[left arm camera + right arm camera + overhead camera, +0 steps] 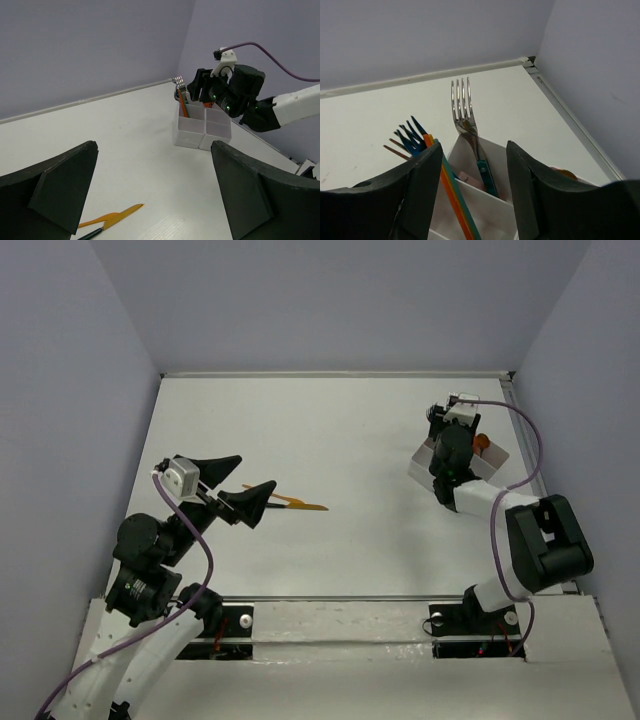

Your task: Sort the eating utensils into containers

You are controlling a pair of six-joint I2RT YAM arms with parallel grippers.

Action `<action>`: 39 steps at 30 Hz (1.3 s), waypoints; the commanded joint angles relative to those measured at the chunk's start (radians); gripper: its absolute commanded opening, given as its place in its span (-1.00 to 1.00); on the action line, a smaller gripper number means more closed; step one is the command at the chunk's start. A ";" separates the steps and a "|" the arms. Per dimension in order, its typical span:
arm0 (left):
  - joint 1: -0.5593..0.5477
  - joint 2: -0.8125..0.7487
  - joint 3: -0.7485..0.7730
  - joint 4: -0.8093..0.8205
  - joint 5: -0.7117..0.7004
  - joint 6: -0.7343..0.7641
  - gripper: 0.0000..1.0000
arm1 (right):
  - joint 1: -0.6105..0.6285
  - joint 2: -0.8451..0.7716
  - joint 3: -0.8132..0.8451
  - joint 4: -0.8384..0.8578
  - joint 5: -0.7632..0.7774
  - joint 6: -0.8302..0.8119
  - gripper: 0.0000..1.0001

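On the table just ahead of the left gripper (257,470) lies a slim orange utensil (300,504), flat and well apart from the box (424,462) at the far right. From the left wrist, a dark stick (90,234) lies just beside it, though the picture's edge cuts that stick off. The left gripper's jaws stand wide apart with nothing between them, hanging above and a little short of the utensil. The right gripper (475,147) sits over the box, spread as well and gripping nothing. A fork (462,107) with a teal handle stands upright in a compartment beyond its fingertips. Blue forks (410,137) and orange and green sticks (452,192) lean in neighbouring compartments, though I cannot tell exactly which. The orange utensil looks like thin plastic: light, fairly stiff, smooth, and likely to skid or flip if it is nudged from one side. Because it lies so low, the fingers would have to come nearly down to the table. The best hold is probably across the narrow width near its middle, where it should balance and not swing. A gentle squeeze should do, since a hard one might make it spring out.
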 commanded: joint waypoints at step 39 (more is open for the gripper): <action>0.026 0.031 -0.009 0.053 -0.006 -0.001 0.98 | 0.686 0.579 0.910 -1.007 -0.852 0.277 0.03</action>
